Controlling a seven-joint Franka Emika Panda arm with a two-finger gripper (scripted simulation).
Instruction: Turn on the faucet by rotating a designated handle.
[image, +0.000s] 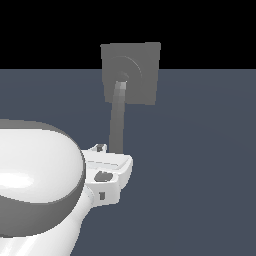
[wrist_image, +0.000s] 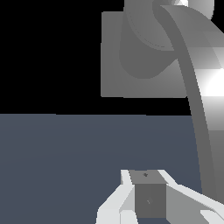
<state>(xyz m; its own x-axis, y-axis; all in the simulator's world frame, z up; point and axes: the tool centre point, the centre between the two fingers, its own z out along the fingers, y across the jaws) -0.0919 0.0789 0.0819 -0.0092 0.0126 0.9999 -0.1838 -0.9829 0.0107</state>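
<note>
Faucet: I see the faucet (image: 131, 72) standing at the far side of the scene, a square grey plate with a round hub, upright against the dark floor.
Handle: the handle (image: 118, 120) runs from the hub down toward me, its free end reaching the gripper; in the wrist view it passes close alongside the camera as a long curved bar (wrist_image: 199, 118).
Gripper: the gripper (image: 111, 167) sits at the handle's near tip, on the exterior view's left of centre, partly hidden by the arm's big white link.
Fingers: I cannot tell how far apart they stand, nor whether they have hold of anything; the exterior view shows only the white hand body, and the wrist view shows one grey pad (wrist_image: 148, 199) with nothing against it.
Contact: touching or just beside the bar's end, I cannot say which.
Risk, slip: pushing at the very tip, I judge the hand could slide off the end and the handle would not turn.
Risk, wrong side: if the bar lies beside the fingers and not between them, a sideways sweep in the wrong direction meets nothing.
Risk, jam: driving toward the hub along the bar would load the joint without rotating it.
</note>
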